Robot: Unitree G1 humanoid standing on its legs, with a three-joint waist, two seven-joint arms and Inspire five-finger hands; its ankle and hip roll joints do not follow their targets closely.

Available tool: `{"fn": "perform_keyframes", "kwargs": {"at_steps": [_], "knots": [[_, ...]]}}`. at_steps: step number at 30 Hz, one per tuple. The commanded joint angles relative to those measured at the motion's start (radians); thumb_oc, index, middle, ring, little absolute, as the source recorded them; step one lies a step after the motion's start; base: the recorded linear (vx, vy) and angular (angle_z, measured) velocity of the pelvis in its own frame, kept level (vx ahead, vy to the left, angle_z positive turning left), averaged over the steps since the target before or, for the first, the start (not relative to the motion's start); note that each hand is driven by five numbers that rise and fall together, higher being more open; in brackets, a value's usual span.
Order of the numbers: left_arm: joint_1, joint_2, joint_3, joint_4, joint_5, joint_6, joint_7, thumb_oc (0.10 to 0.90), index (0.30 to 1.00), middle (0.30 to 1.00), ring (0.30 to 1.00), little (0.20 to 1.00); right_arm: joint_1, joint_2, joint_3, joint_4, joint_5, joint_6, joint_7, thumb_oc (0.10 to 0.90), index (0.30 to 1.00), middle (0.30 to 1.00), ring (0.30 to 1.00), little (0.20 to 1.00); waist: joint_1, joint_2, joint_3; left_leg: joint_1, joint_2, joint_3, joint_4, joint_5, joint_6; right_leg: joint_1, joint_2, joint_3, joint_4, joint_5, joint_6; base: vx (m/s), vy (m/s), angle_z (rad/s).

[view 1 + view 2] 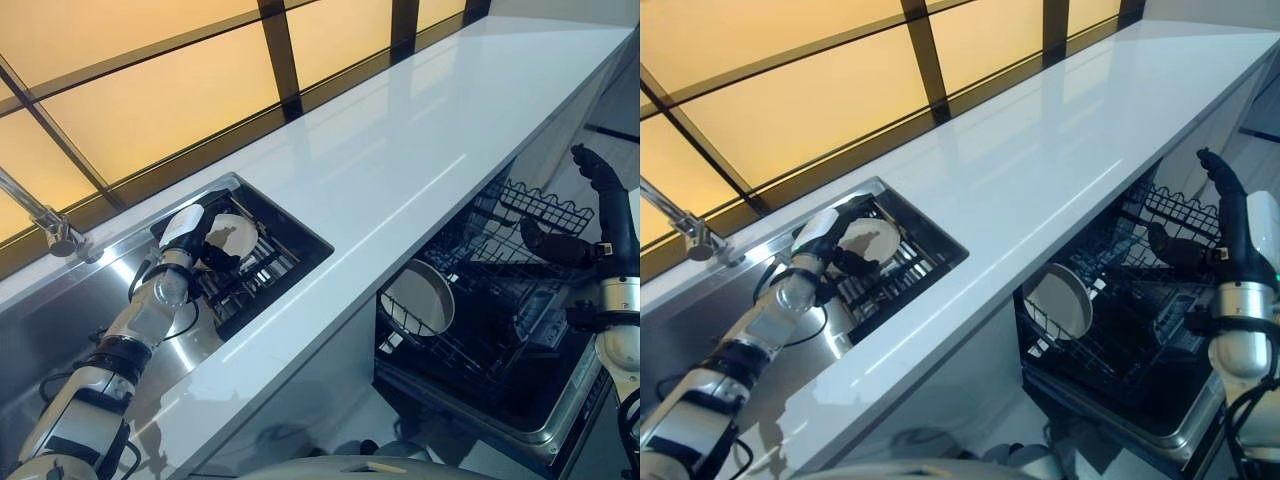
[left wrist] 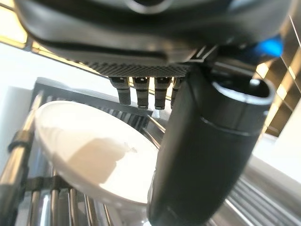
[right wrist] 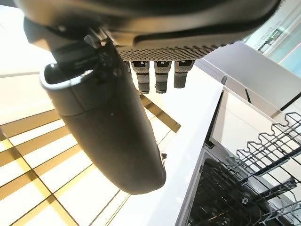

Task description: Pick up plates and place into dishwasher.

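In the sink's dark drying rack (image 1: 262, 262), at the left of the scene, my left hand (image 1: 205, 240) is down against a white plate (image 1: 236, 235) that stands on edge between the rack's bars. In the left wrist view the plate (image 2: 89, 155) lies just past my thumb (image 2: 207, 155), with my fingers (image 2: 141, 92) reaching over its far rim; they have not closed on it. To do this step well, I judge I should pinch the rim firmly between thumb and fingers and lift straight up along the bars before swinging right, so the plate does not catch in the rack. My right hand (image 1: 605, 200) hangs relaxed and empty over the open dishwasher (image 1: 520, 400) at the near right, fingers straight. One white plate (image 1: 418, 298) already stands in the lower basket (image 1: 460, 350), and the wire upper basket (image 1: 545, 205) juts out behind it. The long white worktop (image 1: 400, 160) runs between sink and dishwasher, so the plate must clear its edge; the tap (image 1: 40, 215) at the far left is well apart from my path.
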Motion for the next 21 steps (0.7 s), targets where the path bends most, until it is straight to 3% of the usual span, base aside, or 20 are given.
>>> {"fn": "perform_keyframes", "kwargs": {"at_steps": [1,6,17,21], "knots": [[-0.175,0.107,-0.027,0.157,0.136,0.024,0.055,0.8,0.9,0.9,0.9,0.9,-0.153,-0.077,-0.036,-0.058,0.017,-0.097,-0.04,0.8,0.9,0.9,0.9,0.9,0.016,-0.04,-0.046,0.026,-0.034,0.047,0.008,-0.111,0.067,0.018,0.018,-0.005,0.006,-0.054,0.055,0.0,0.0,0.0],[-0.212,0.078,-0.058,0.272,0.166,0.007,0.067,0.8,0.9,0.9,0.9,0.9,-0.17,-0.092,-0.028,-0.068,0.034,-0.098,-0.023,0.8,0.9,0.9,0.9,0.9,-0.001,-0.042,-0.048,0.024,-0.035,0.057,0.008,-0.112,0.067,0.014,0.019,0.003,0.006,-0.053,0.055,0.02,-0.017,-0.01],[-0.235,0.031,-0.08,0.407,0.183,0.135,-0.047,0.8,0.9,0.9,0.9,0.9,-0.192,-0.12,-0.028,-0.059,0.034,-0.071,0.006,0.8,0.9,0.9,0.9,0.9,-0.031,-0.043,-0.04,0.027,-0.031,0.076,0.008,-0.113,0.066,0.011,0.026,0.021,0.006,-0.057,0.058,0.04,-0.026,-0.07],[-0.242,0.032,-0.073,0.401,0.148,0.148,-0.104,0.8,0.9,0.9,0.9,0.9,-0.189,-0.12,-0.035,-0.057,0.028,-0.063,0.016,0.8,0.9,0.9,0.9,0.9,-0.033,-0.038,-0.033,0.031,-0.032,0.066,0.008,-0.116,0.065,0.014,0.025,0.021,0.006,-0.063,0.061,0.02,0.0,-0.01]]}}
